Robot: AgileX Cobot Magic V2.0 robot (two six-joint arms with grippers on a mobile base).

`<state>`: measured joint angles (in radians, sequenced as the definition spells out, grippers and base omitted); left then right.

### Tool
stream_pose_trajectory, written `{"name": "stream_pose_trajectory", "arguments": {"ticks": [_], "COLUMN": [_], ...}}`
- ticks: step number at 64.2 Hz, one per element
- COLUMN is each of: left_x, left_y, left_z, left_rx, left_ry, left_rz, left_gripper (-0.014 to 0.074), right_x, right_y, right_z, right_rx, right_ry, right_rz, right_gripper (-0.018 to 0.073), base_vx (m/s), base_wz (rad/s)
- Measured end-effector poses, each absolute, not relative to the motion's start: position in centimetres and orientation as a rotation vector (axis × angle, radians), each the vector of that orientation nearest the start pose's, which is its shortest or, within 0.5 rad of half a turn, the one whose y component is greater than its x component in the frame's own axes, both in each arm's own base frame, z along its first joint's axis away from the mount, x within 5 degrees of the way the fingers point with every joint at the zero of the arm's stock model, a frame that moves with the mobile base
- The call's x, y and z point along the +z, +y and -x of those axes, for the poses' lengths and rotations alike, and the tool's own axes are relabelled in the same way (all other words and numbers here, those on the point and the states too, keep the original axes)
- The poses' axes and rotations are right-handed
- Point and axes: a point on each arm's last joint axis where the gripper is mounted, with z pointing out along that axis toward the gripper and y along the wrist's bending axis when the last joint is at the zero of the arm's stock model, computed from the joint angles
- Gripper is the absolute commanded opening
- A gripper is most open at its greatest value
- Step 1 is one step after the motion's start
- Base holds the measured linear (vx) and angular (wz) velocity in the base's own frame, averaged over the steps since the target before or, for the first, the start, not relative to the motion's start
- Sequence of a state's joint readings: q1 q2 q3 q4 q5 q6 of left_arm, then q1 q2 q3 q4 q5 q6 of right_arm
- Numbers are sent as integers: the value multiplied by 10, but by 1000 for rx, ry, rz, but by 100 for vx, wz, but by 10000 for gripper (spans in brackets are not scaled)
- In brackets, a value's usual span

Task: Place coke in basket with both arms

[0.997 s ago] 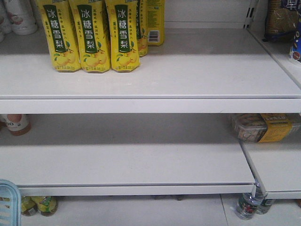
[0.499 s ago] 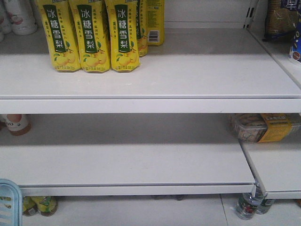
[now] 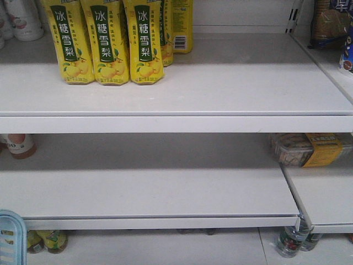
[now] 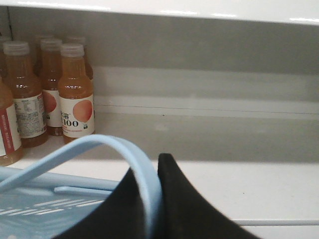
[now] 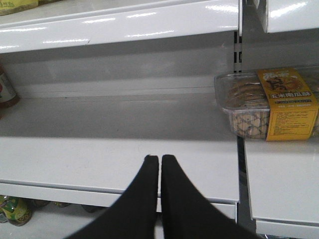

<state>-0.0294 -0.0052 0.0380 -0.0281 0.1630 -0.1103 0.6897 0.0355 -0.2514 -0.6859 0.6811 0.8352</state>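
Note:
No coke shows in any view. The light blue basket [image 4: 35, 209] sits low at the left of the left wrist view, and one corner of it [image 3: 8, 237] pokes into the bottom left of the front view. Its curved handle [image 4: 99, 143] arches up and runs between the black fingers of my left gripper [image 4: 153, 172], which is shut on it. My right gripper [image 5: 160, 159] is shut with nothing between its fingers. It hovers in front of the bare middle shelf [image 5: 124, 149].
Yellow pear-drink cartons [image 3: 105, 41] stand on the upper shelf. Peach juice bottles [image 4: 75, 92] line the shelf behind the basket. A clear snack box with a yellow label [image 5: 271, 102] lies on the right shelf section. Bottles [image 3: 289, 240] stand on the floor below.

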Motion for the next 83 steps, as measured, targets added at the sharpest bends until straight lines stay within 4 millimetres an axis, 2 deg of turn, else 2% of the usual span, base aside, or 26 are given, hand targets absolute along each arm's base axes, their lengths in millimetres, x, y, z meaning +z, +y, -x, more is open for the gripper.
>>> {"name": "stream_pose_trajectory", "arguments": {"ticks": [18,31,37,48,61,83], "left_x": [186,186,186,186,186,186], "left_y": [-2,-2,-2,-2,-2,-2], "left_z": [-57,-57,-57,-57,-57,-57], "left_rx": [-130,-130,-130,-130,-130,-130], "left_ry": [1679,1679,1679,1679,1679,1679], "left_rz": [88,88,88,88,88,88], "left_gripper": [-6,-6,-6,-6,-6,-6], "right_x": [240,212,212,214,192,200], "right_y": [-2,11,14,11,6,1], "right_z": [-46,-49,-50,-51,-56,-57], "right_rx": [395,362,327,214,131,77], "right_ry": [1873,1887,1813,1774,1680,1552], "right_rz": [82,264,294,180,25,-64], "right_gripper": [-2,-2,-2,-2,-2,-2], "base_vx": [0,0,0,0,0,0], "base_wz": [0,0,0,0,0,0]}}
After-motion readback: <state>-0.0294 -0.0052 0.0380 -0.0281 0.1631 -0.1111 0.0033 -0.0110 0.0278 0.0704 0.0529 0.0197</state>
